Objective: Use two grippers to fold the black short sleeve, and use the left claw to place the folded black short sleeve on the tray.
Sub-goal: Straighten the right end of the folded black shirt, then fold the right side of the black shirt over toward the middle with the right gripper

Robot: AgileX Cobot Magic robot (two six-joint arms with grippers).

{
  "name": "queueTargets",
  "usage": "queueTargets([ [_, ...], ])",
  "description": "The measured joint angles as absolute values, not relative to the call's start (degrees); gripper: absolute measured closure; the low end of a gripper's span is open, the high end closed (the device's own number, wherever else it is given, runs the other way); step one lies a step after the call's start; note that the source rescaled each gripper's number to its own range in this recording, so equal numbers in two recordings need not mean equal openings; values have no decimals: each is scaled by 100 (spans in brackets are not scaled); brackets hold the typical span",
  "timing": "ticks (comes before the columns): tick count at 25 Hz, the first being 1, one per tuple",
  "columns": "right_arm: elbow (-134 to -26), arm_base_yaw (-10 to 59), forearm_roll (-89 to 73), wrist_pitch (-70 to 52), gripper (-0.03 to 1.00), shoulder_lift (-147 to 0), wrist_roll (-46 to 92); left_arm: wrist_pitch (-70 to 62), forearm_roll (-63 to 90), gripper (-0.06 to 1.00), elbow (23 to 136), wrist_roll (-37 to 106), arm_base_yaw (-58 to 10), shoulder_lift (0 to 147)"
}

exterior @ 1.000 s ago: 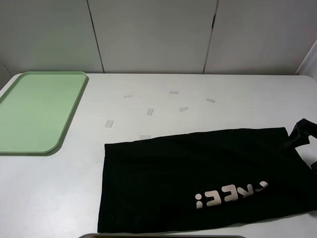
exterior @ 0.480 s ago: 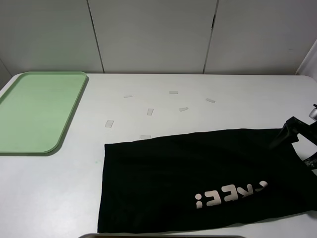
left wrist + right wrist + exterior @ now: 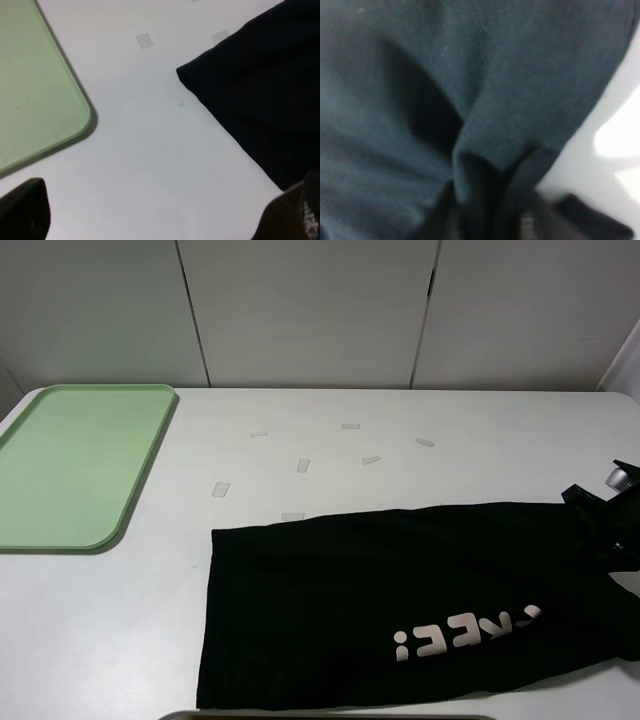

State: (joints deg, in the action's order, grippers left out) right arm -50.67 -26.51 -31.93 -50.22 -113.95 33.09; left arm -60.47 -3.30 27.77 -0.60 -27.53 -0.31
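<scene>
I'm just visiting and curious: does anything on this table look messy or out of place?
Small pale strips lie scattered on the white table beyond the black shirt, like stray bits of tape. The shirt's white letters read upside down from the high camera.

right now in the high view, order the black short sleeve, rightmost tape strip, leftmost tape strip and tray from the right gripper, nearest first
From the right gripper:
1. black short sleeve, in its jaws at the right edge
2. rightmost tape strip, beyond the shirt, right of centre
3. leftmost tape strip, left of centre
4. tray, far left
</scene>
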Motion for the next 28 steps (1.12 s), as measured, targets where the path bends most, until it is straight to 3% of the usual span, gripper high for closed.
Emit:
queueTargets([
  [1, -5067, -2651, -3126, -5015, 90, -11395, 3302, -6047, -330, -6, 2777, -60, -2753, -31],
  [2, -5067, -2651, -3066, -5009, 93, -11395, 3274, -6047, -330, -6, 2777, -60, -2753, -31],
  [9, -5258, -2575, -2075, -4976, 93, -11286, 2222, -6047, -330, -6, 2777, -60, -2753, -31],
  [17, -5370, -2555, -424, -4077, 93, -10374, 395, -6047, -330, -6, 2777, -60, -2753, -31],
  [28, -5370, -2049, 597, -4600, 93, -9571, -965, -6047, -330, -6, 2777, -60, -2753, -31],
])
